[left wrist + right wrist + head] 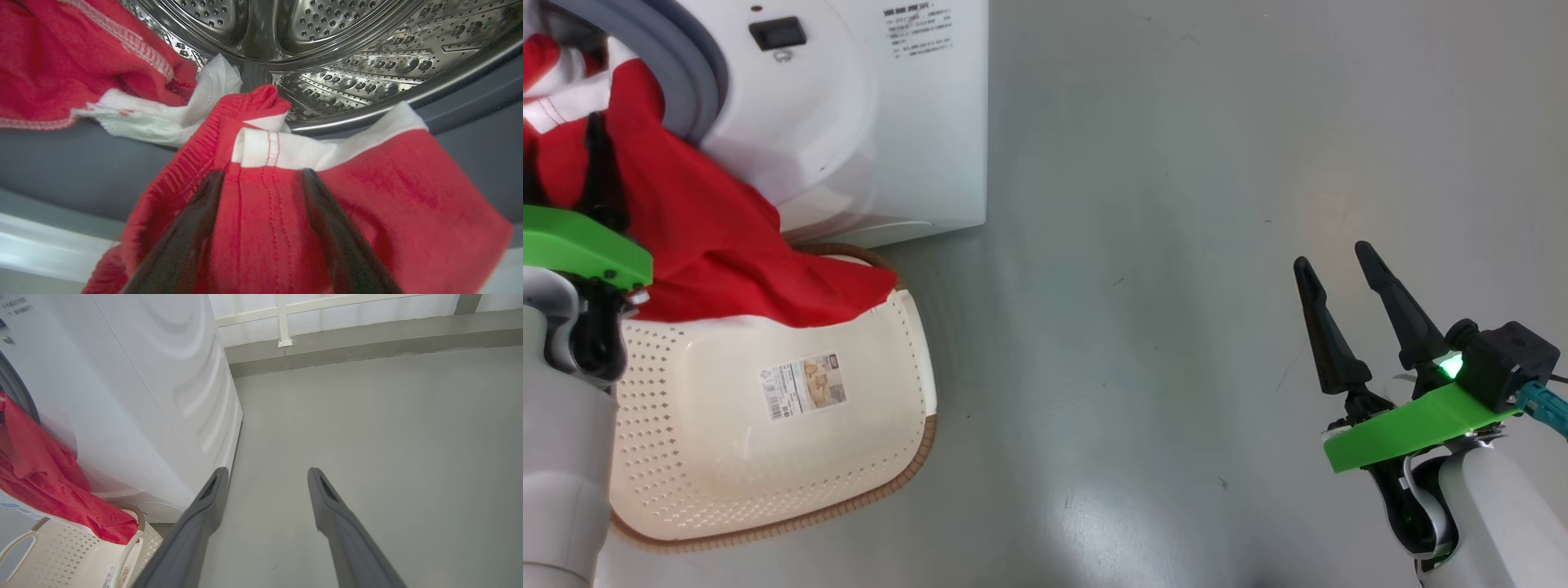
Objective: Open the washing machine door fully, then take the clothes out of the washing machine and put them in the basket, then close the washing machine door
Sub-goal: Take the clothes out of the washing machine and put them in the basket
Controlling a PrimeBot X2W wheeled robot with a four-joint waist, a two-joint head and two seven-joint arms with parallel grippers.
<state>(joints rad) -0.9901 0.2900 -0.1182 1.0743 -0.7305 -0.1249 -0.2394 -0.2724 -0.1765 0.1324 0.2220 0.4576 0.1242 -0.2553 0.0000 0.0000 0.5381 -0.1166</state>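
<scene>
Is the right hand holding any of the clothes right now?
No, the right hand is open with nothing in its grasp, out over the bare floor.

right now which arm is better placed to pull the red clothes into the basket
Left. The left claw is open astride the red and white clothes at the mouth of the big white washing machine, beside the cream perforated plastic basket. The right claw hangs open over grey floor, aside.
</scene>
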